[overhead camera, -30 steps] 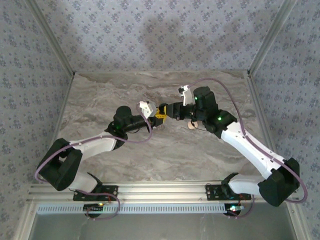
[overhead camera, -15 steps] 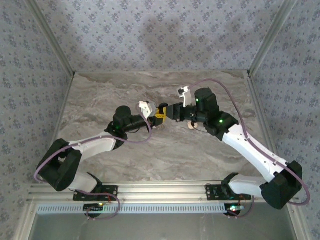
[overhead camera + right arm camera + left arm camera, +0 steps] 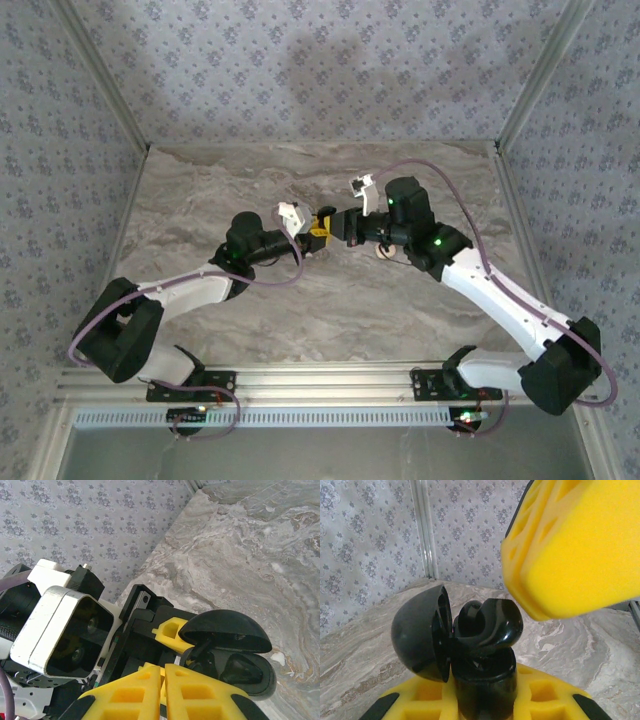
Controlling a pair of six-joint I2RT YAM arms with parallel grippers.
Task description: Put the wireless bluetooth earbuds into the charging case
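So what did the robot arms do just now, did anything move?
The right gripper slid a little left toward the open charging case and squeezed its fingers shut. The left gripper kept holding the case in place.

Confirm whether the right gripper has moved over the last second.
Yes. The right gripper has shifted slightly left, away from the rear right corner of the table, toward the left gripper.

No text, label, brand or number can be read on the charging case [image 3: 482, 680] or elsewhere.
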